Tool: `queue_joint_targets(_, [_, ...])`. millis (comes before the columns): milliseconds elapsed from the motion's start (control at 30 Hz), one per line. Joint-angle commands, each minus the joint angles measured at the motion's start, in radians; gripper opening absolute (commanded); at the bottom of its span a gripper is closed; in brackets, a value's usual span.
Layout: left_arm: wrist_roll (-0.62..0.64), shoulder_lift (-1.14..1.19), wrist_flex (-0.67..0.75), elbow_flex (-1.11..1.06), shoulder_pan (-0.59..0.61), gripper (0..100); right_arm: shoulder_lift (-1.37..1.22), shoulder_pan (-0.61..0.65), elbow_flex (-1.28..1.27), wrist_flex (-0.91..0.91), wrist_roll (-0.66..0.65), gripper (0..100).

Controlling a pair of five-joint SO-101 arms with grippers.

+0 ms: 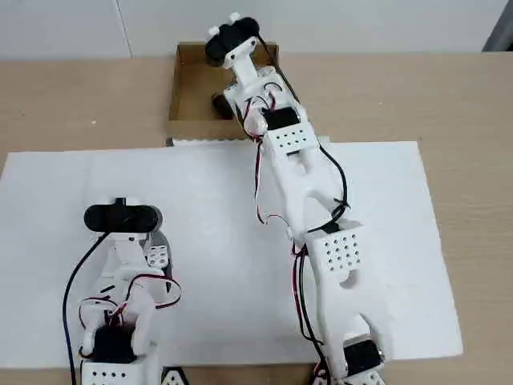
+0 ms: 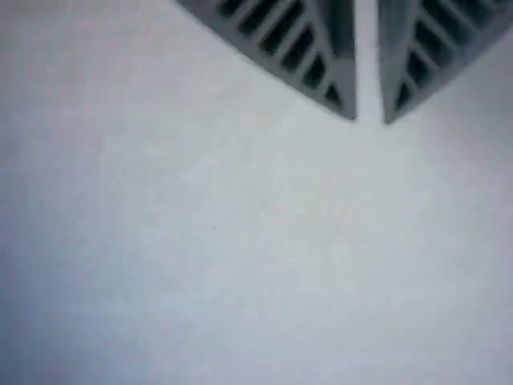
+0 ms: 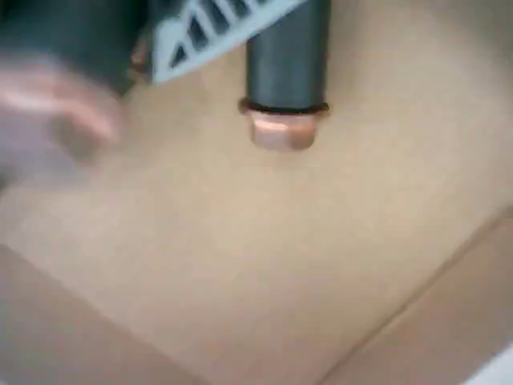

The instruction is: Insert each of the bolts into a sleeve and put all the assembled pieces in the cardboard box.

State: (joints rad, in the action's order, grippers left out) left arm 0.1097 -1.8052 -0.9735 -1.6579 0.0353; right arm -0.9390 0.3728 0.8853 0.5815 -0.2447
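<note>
The right arm stretches across the table into the cardboard box (image 1: 186, 80) at the far edge. In the right wrist view, a dark sleeve (image 3: 288, 56) with a copper bolt end (image 3: 282, 132) poking out lies on the box floor (image 3: 264, 265). My right gripper (image 1: 240, 103) isn't holding it, and one grey finger (image 3: 208, 36) is in front of the sleeve. Beside it in the box is another dark piece (image 1: 220, 102). My left gripper (image 2: 369, 119) points down over the white sheet (image 2: 240, 257), shut with only a thin slit between its fingers and nothing in them.
A large white sheet (image 1: 208, 200) covers the wooden table (image 1: 80, 96) in front of the box. The left arm (image 1: 120, 273) is folded back at the near left corner. The box walls (image 3: 433, 313) rise close around the right gripper.
</note>
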Motion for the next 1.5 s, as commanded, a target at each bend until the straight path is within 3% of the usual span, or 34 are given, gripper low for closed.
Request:
queue_joint_targets(0, [0.006, -0.011, 0.000, 0.002, -0.005, 1, 0.024, -0.012, 0.081, 0.016, -0.011, 22.1])
queue_joint_targets(200, [0.006, -0.011, 0.000, 0.002, -0.005, 1, 0.030, -0.013, 0.110, 0.027, -0.011, 16.3])
queue_joint_targets(400, [0.006, -0.011, 0.000, 0.002, -0.005, 1, 0.028, -0.012, 0.287, 0.179, -0.011, 0.3])
queue_joint_targets(933, [0.006, -0.011, 0.000, 0.002, -0.005, 1, 0.030, -0.048, 0.804, 0.786, -0.008, 0.2])
queue_joint_targets(1067, [0.006, -0.011, 0.000, 0.002, -0.005, 1, 0.108, -0.061, 0.798, 0.931, -0.003, 0.2])
queue_joint_targets(1200, [0.006, -0.011, 0.000, 0.002, -0.005, 1, 0.226, -0.054, 0.796, 1.064, 0.087, 0.2])
queue_joint_targets(1467, [0.006, -0.011, 0.000, 0.002, -0.005, 1, 0.461, -0.061, 0.758, 1.115, 0.132, 0.2])
